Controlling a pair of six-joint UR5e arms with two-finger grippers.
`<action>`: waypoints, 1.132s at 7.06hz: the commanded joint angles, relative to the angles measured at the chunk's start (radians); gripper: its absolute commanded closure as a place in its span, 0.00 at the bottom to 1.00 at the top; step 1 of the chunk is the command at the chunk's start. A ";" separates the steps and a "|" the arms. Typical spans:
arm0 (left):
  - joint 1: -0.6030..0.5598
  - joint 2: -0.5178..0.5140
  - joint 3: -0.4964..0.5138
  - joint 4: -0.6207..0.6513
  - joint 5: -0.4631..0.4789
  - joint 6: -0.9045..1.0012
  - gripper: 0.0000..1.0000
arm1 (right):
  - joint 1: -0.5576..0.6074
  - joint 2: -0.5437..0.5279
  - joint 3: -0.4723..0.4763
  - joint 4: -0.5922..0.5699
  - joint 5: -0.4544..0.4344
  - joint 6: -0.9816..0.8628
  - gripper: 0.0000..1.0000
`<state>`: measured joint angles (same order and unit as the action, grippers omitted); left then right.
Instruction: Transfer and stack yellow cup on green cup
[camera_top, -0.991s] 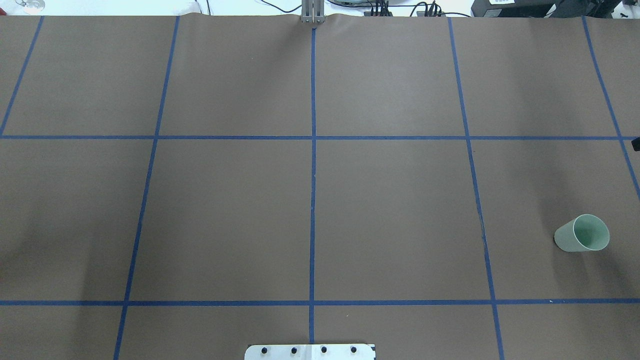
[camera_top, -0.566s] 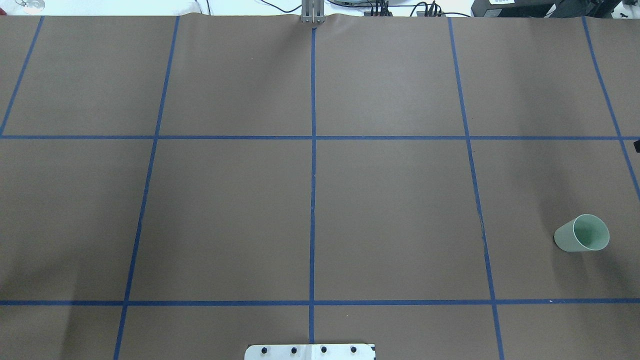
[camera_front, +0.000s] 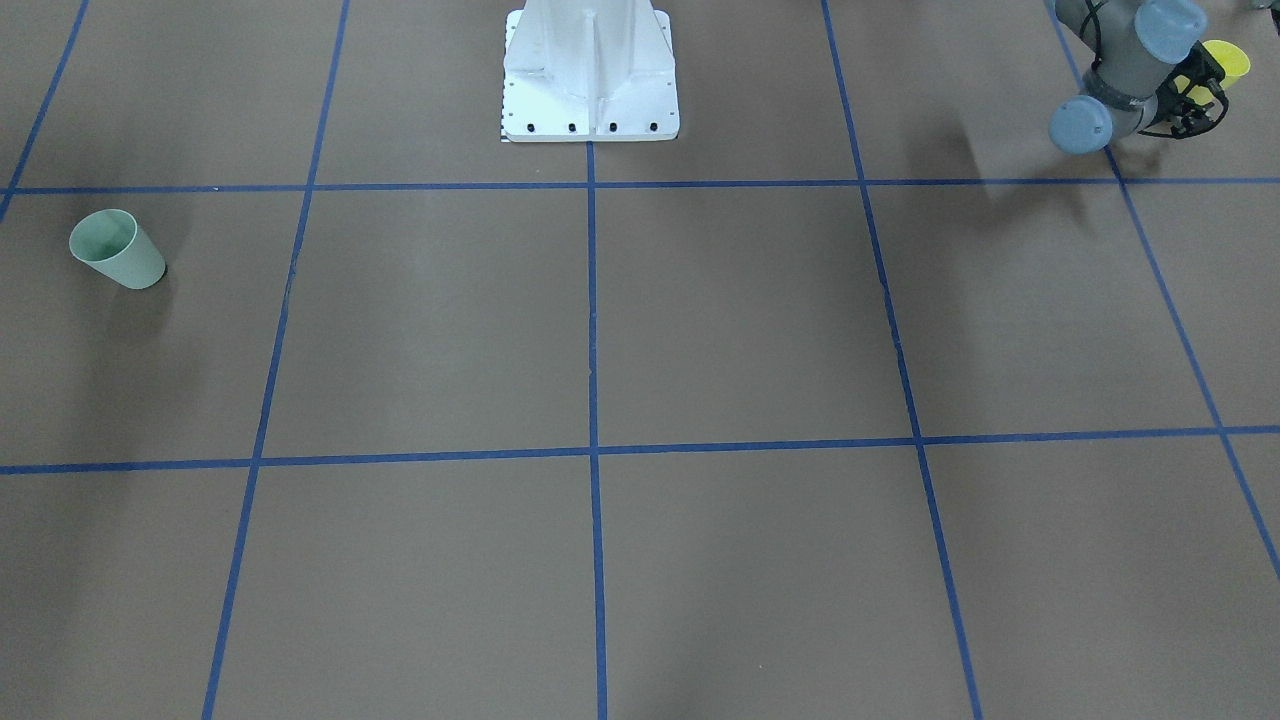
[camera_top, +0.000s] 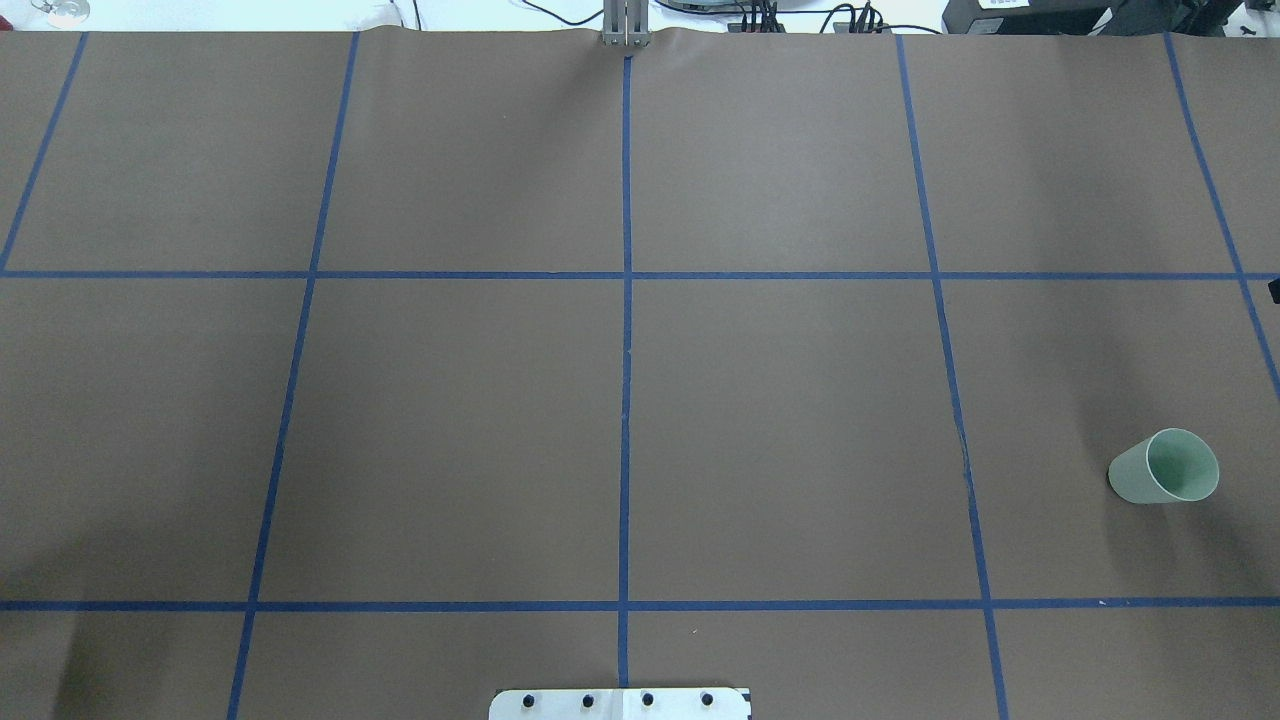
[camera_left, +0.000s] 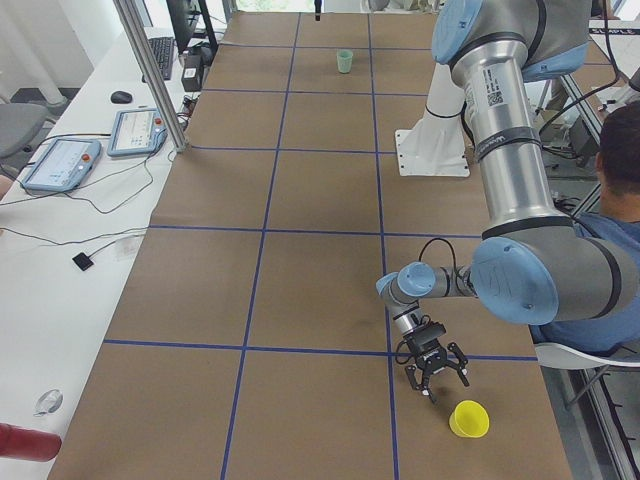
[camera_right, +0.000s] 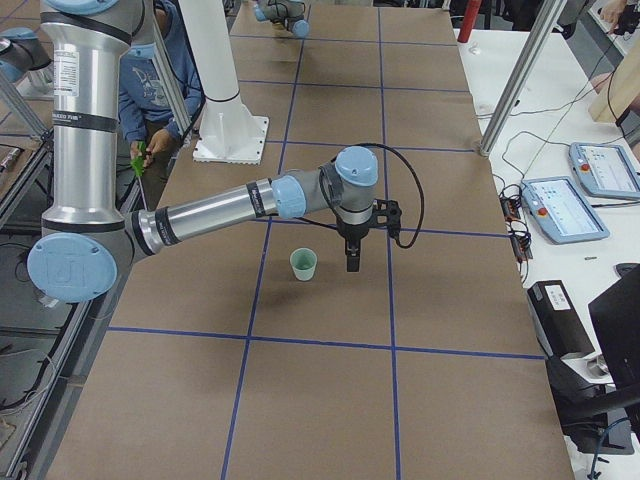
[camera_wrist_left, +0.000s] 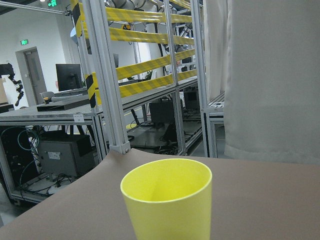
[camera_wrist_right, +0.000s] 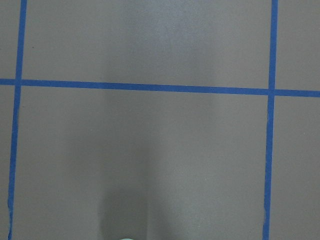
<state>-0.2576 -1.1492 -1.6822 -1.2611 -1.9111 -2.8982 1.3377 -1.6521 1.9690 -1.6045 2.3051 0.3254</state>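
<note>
The yellow cup (camera_front: 1225, 60) stands upright near the table's edge on my left; it shows in the exterior left view (camera_left: 468, 418) and fills the left wrist view (camera_wrist_left: 167, 200). My left gripper (camera_front: 1190, 98) is open and low over the table. It points at the yellow cup from a short way off, not touching it (camera_left: 436, 368). The green cup (camera_top: 1165, 468) stands upright at the far right (camera_front: 118, 250) (camera_right: 303, 264). My right gripper (camera_right: 350, 258) hangs pointing down high above the table, near the green cup. I cannot tell whether it is open or shut.
The white robot base (camera_front: 590, 70) is at the middle of the near table edge. Blue tape lines (camera_top: 625, 400) divide the brown table cover. A seated person (camera_left: 615, 180) is beside the table. Tablets (camera_right: 565, 205) and cables lie on the side bench.
The green cup has not moved. The dark bit of the right arm at the overhead view's right edge has drawn back a little. The shadow on the left has shifted toward the near corner.
</note>
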 joint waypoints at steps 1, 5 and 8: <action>0.029 0.000 0.079 -0.090 -0.012 -0.030 0.01 | 0.000 0.002 0.002 0.000 -0.003 0.001 0.00; 0.115 0.005 0.142 -0.156 -0.077 -0.113 0.01 | 0.000 0.000 0.022 -0.002 0.002 0.006 0.00; 0.181 0.008 0.182 -0.218 -0.097 -0.163 0.01 | 0.000 0.000 0.025 -0.002 -0.001 0.007 0.00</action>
<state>-0.1035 -1.1422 -1.5134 -1.4606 -2.0002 -3.0406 1.3376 -1.6520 1.9920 -1.6060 2.3043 0.3326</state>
